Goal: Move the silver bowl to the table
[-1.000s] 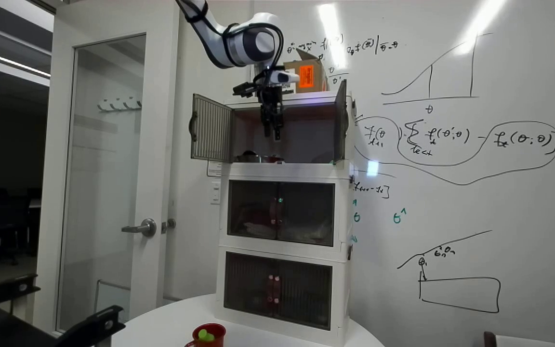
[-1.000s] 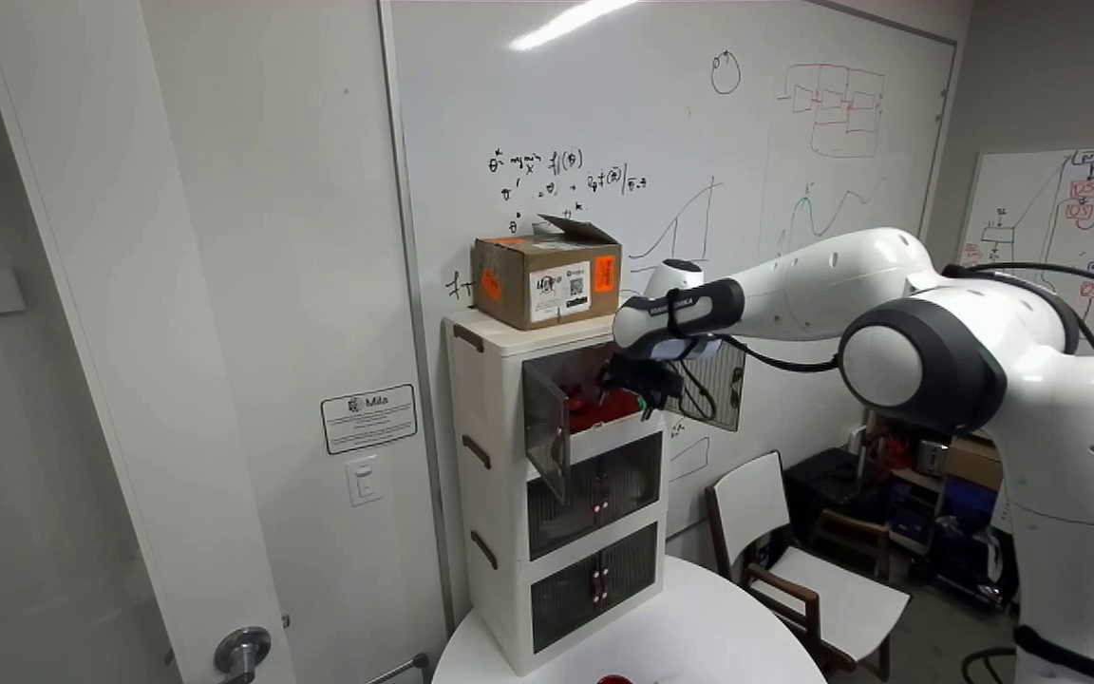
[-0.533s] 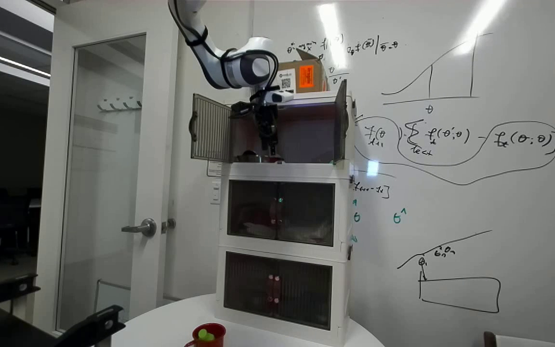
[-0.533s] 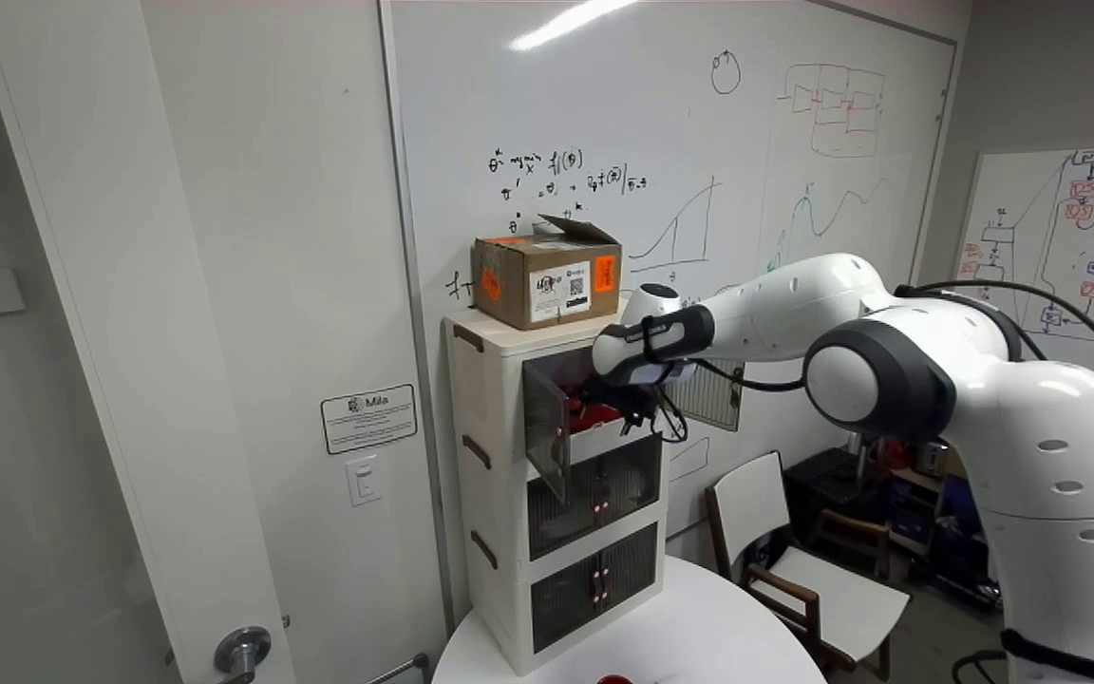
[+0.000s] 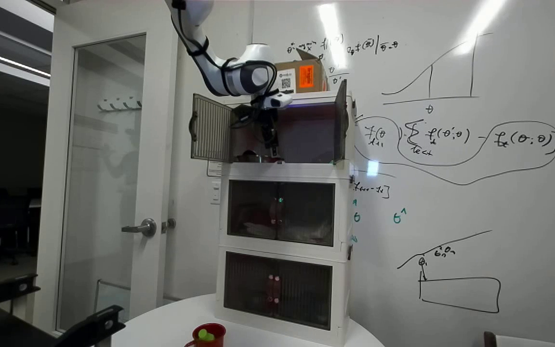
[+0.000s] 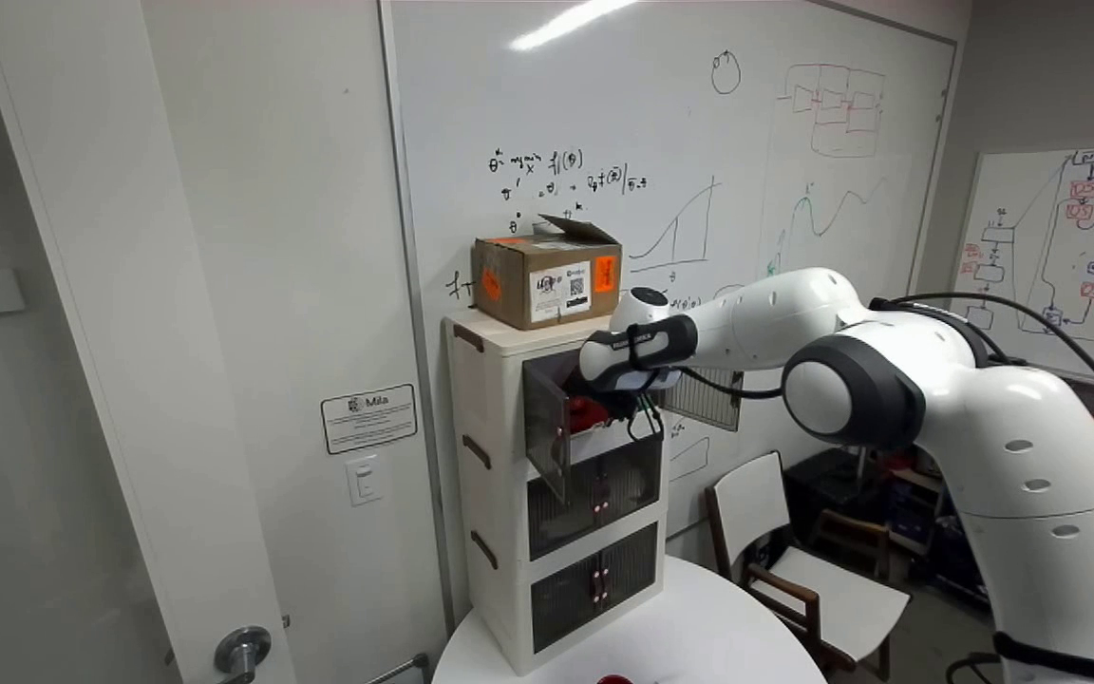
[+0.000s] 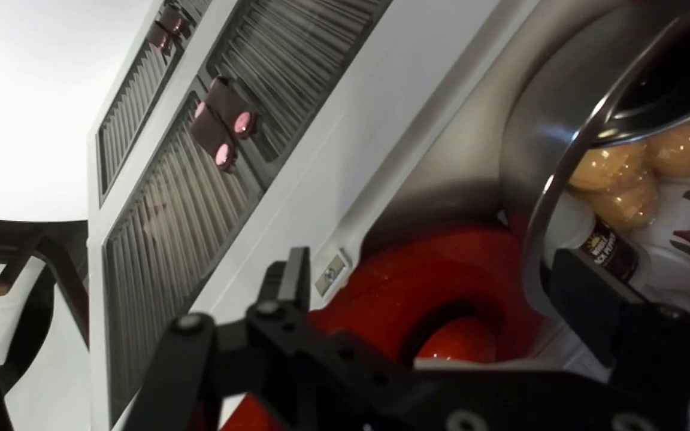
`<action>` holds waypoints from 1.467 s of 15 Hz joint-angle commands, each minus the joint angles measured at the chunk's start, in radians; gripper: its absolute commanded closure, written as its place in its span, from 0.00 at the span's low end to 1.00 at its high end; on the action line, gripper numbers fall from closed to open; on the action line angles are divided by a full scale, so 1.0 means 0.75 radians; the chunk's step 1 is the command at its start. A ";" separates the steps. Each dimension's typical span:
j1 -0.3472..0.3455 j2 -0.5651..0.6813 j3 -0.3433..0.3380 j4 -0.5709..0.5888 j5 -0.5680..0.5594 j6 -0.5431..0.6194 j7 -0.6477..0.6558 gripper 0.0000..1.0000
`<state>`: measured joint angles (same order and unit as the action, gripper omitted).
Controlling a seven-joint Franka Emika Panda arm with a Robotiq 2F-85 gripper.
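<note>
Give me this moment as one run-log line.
silver bowl: inside top cabinet compartment | fingers: open, bowl contact unclear | top doors: open | round white table: red mug on it, bowl not yet

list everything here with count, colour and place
cabinet: 1, white, on table
table: 1, white, under cabinet
silver bowl: 1, silver, top compartment
red object: at least 1, red, beside bowl
bottles: at least 2, white, top compartment
orange items: several, orange, top compartment
cardboard box: 1, brown, on cabinet
mug: 1, red, on table
green pieces: count unclear, green, in mug
chair: 1, white-brown, beside table
whiteboards: at least 2, white, walls
door: at least 1, white, left in both exterior views
sign: 1, white, wall
robot arm: 1, white, before cabinet
gripper: 1, black, at top compartment
</note>
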<state>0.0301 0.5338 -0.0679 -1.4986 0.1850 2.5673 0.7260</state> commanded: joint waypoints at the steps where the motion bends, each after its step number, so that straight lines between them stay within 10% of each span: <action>1: -0.010 0.057 0.016 0.085 0.084 0.036 0.046 0.00; 13: -0.013 0.145 0.068 0.181 0.152 0.032 0.014 0.00; 14: -0.011 0.154 0.065 0.189 0.150 0.033 0.019 0.19; 22: -0.011 0.203 0.059 0.242 0.145 0.038 0.026 0.79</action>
<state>0.0227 0.6496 -0.0212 -1.3684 0.2812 2.5869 0.7440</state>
